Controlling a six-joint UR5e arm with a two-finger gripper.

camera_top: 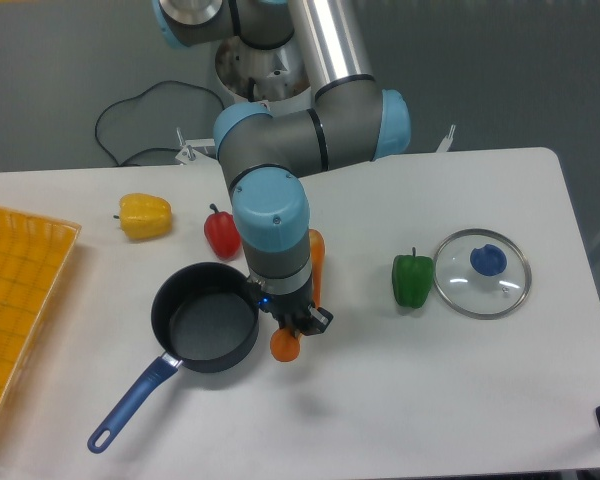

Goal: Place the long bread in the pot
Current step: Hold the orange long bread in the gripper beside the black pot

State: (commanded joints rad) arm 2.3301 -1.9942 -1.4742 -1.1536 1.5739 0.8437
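The long bread [314, 262], an orange toy loaf, is held above the white table [430, 390] just to the right of the pot [206, 318], with a rounded end that shows below the gripper [298, 325]. Most of its middle is hidden by the arm. The gripper holds the loaf's near end up off the table, its dark fingers on either side of the orange tip; the jaws appear clenched on the bread, though the wrist blocks a clear look at the contact. The pot, black and shallow, stands empty to the left of the gripper, its blue handle [132, 405] pointing toward the table's front edge. Behind the pot a red pepper [221, 232] stands, and a yellow pepper [145, 216] lies farther left. A green pepper [413, 280] sits to the right, touching or just beside a round glass lid [482, 273] with a blue knob. An orange tray [20, 300] occupies the table's left edge, and a black cable [130, 115] loops behind the table.
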